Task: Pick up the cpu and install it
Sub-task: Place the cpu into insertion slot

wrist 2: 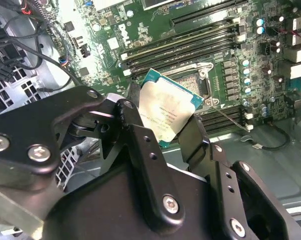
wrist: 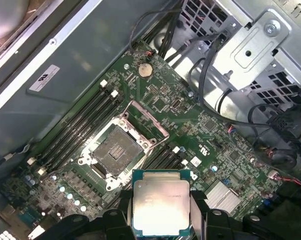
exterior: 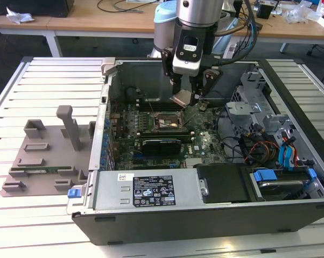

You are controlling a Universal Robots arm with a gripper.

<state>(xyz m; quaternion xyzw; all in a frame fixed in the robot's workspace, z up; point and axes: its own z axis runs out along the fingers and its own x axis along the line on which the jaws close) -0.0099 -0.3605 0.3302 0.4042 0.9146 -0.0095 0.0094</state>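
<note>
The cpu (exterior: 182, 98) is a flat square chip with a silver top and a thin green border. My gripper (exterior: 187, 92) is shut on it by its edges and holds it tilted above the motherboard inside the open computer case (exterior: 205, 228). In both wrist views the cpu (wrist 2: 168, 107) (wrist: 161, 206) sits between the black fingers (wrist 2: 193, 140) (wrist: 198, 212). The open cpu socket (wrist: 115, 150) (wrist 2: 190, 80) (exterior: 165, 122) lies below and a little to the side of the chip, its metal frame raised, with a gap between chip and socket.
A grey fixture tray (exterior: 43, 156) with upright posts lies at the exterior view's left of the case. Inside the case are a long black card (exterior: 161, 144), a metal drive cage (exterior: 253, 102), bundled cables (exterior: 248, 148) and a power supply (exterior: 146, 191).
</note>
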